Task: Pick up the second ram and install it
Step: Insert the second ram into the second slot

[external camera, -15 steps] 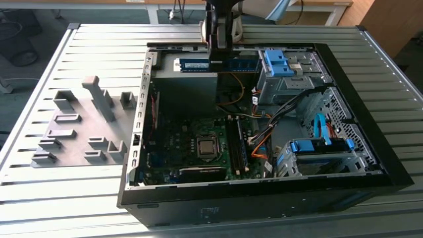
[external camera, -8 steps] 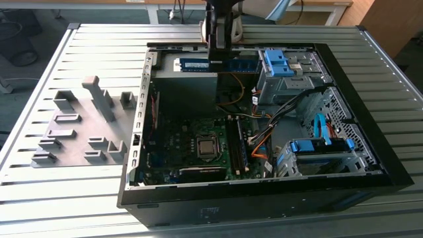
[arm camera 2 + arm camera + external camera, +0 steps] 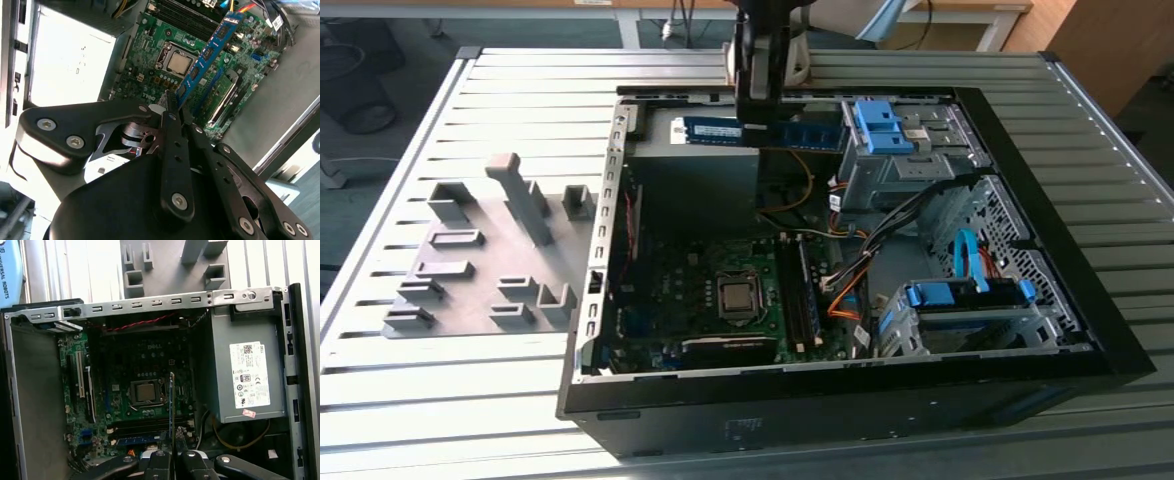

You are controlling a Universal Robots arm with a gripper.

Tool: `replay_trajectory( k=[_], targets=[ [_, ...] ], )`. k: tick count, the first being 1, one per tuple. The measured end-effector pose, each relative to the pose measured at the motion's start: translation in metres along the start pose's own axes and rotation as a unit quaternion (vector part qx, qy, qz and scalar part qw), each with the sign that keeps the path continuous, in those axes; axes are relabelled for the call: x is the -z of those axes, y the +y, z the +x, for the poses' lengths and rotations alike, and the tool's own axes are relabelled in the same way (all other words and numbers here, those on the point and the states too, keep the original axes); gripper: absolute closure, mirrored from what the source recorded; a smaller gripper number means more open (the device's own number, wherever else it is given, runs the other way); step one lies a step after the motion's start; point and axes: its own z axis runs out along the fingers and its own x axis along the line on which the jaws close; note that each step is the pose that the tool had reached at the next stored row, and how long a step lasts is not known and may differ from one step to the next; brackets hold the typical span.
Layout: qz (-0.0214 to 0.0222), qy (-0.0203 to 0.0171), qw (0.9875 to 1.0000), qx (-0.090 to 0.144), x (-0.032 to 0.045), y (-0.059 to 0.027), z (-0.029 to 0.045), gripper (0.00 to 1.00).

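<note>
The second ram [image 3: 781, 133], a thin blue stick with black chips and a white label, hangs level over the back of the open computer case [image 3: 1067, 300]. My gripper [image 3: 765, 122] is shut on its middle from above. In the second wrist view the second ram [image 3: 207, 55] juts out from my gripper [image 3: 175, 107] above the green motherboard [image 3: 150, 65]. In the first wrist view the second ram [image 3: 171, 405] is edge-on, between the fingertips [image 3: 159, 456], just to the right of the processor [image 3: 146, 391]. The long memory slots [image 3: 801, 295] lie beside the processor [image 3: 738, 295].
A grey power supply [image 3: 694, 175] sits in the case under the stick. Light-blue drive brackets [image 3: 881, 125] and a second drive bay [image 3: 967, 293] stand on the exterior view's right, with loose cables [image 3: 847, 280] between them. A grey holder tray [image 3: 480, 270] lies on the slatted table [image 3: 400, 400].
</note>
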Motion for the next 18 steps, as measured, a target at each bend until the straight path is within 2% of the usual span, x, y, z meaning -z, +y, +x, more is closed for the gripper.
replay_trajectory(
  k=[6, 10, 15, 18],
  targets=[
    [0.001, 0.001, 0.9991, -0.043, -0.0012, 0.0, 0.0001, 0.85],
    [0.0015, 0.001, 0.9978, -0.066, -0.0018, 0.0, 0.0001, 0.85],
    [0.0021, 0.0011, 0.9954, -0.096, -0.0025, 0.0, 0.0001, 0.85],
    [0.0026, 0.0013, 0.9928, -0.119, -0.0029, 0.0, 0.0001, 0.85]
  ],
)
